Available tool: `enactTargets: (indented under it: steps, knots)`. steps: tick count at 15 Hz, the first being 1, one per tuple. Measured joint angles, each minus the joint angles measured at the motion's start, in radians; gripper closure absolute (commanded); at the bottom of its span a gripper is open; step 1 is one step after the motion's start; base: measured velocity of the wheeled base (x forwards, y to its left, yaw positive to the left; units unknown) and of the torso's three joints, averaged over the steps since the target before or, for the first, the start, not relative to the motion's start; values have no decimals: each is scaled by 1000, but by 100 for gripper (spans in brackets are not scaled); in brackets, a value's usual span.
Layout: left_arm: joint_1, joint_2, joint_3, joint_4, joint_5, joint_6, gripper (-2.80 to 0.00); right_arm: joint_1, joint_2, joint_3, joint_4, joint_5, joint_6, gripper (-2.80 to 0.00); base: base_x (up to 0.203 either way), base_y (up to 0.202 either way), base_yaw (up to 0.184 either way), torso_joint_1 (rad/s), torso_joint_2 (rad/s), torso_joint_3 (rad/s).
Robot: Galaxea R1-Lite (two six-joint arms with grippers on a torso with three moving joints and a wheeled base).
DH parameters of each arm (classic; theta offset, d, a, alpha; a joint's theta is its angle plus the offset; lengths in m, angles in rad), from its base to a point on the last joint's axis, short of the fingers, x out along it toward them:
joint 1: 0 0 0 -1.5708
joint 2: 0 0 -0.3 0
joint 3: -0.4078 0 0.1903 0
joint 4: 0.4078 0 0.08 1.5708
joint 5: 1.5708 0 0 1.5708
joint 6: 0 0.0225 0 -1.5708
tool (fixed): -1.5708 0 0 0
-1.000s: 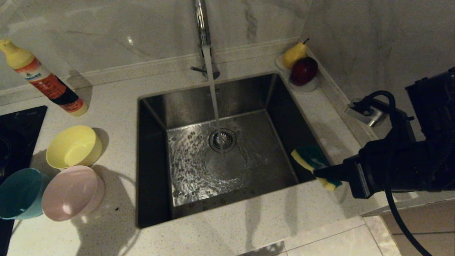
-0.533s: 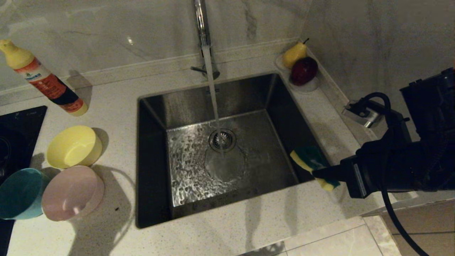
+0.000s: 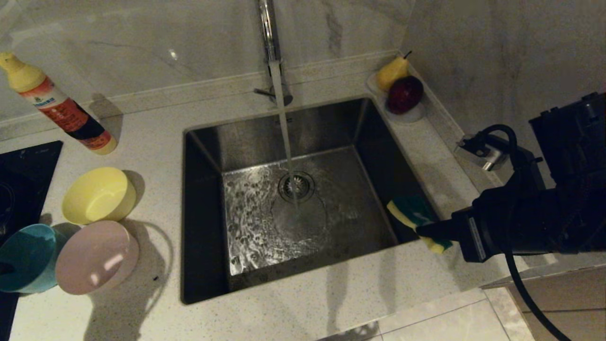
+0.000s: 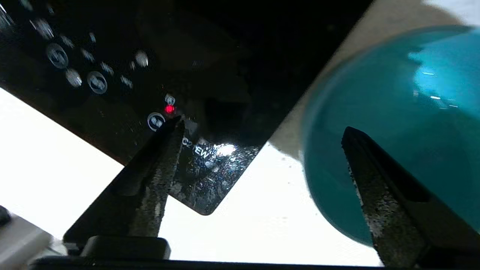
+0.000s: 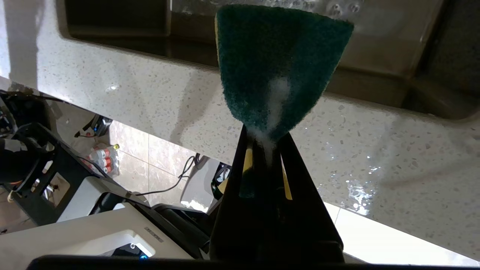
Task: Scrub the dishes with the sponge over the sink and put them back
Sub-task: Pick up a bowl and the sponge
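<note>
right hand [image 3: 426, 230] gripping sponge [image 3: 415, 220], sink [image 3: 293, 199]

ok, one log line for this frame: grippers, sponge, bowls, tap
left gripper: open, beside light blue bowl | right gripper: shut on sponge at sink edge | tap: running

The speckled countertop [image 3: 151, 142] bears yellow bowl [image 3: 98, 195], pink bowl [image 3: 96, 257], blue bowl [image 3: 26, 258]; a bottle [image 3: 59, 110]; fruit dish [image 3: 402, 112].

Head view dim, warm; bowls' shadows [image 3: 151, 265] fall right, glare on wet sink floor [image 3: 251, 222]. Left wrist view: countertop [image 4: 75, 161] blown out white, blue bowl [image 4: 393, 123] soft w/ highlights
</note>
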Motion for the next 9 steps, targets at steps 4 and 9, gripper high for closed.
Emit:
enactTargets:
  steps: [4, 9]
  knots:
    - [0, 43, 10, -5, -50, -46, -280, -7, 6, 4, -18, 2, 0, 0, 0, 0, 0, 0, 0, 0]
    - [0, 76, 12, -4, -71, -60, -280, -15, 13, 2, -18, 2, -2, 0, 0, 0, 0, 0, 0, 0]
